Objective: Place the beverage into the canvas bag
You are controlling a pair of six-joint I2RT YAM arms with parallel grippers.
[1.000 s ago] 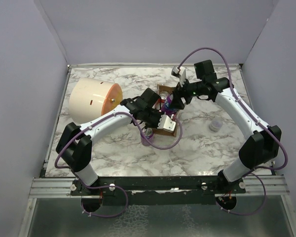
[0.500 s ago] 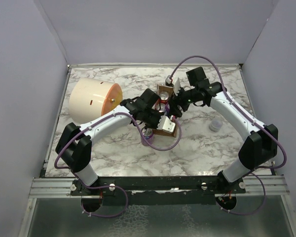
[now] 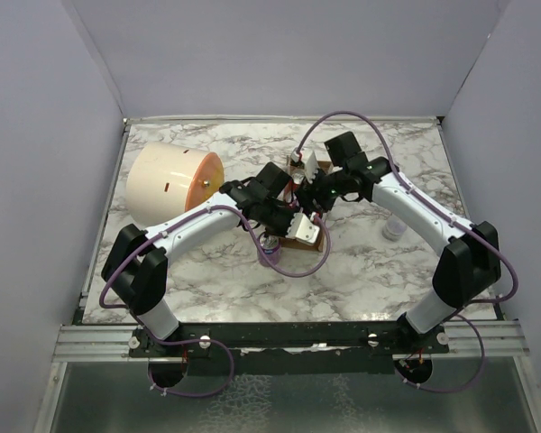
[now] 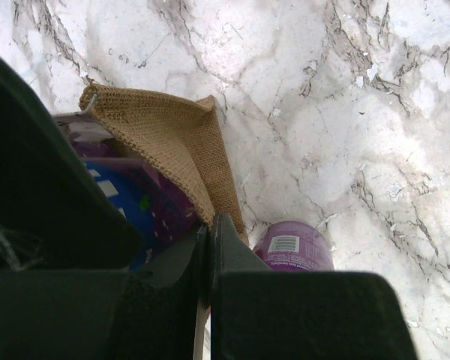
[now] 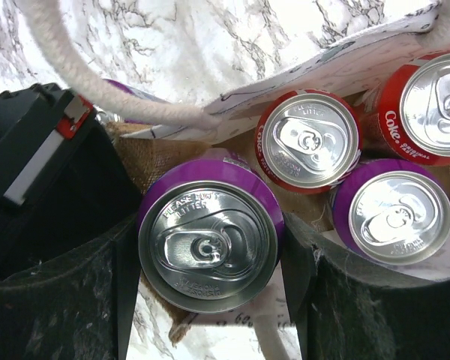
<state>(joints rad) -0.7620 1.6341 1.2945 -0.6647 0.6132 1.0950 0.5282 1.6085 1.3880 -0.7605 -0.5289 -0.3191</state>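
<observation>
Closely framed by the right wrist camera, the right gripper is closed on a purple drink can, with one black finger pressed against each side. The can stands upright, its long axis vertical. Its silver top and pull tab face straight up at the camera. It is at the open mouth of the canvas bag, beside three other upright cans inside: a red can, a red Coke can and a second purple can. A cream rope handle arcs across above them. This view does not show whether the held can's base rests on anything.

Over in the left wrist view, the left gripper has its fingers pressed together, pinching the top edge of the bag's brown woven wall. A loose purple can stands on the marble table just beside the bag, outside it. That can is partly in sight from the right wrist.

From above, both arms meet over the bag near the table's middle and hide most of it. Only this view shows a large cream cylinder lying at the left and a small pale pot at the right, each well apart from the bag.
</observation>
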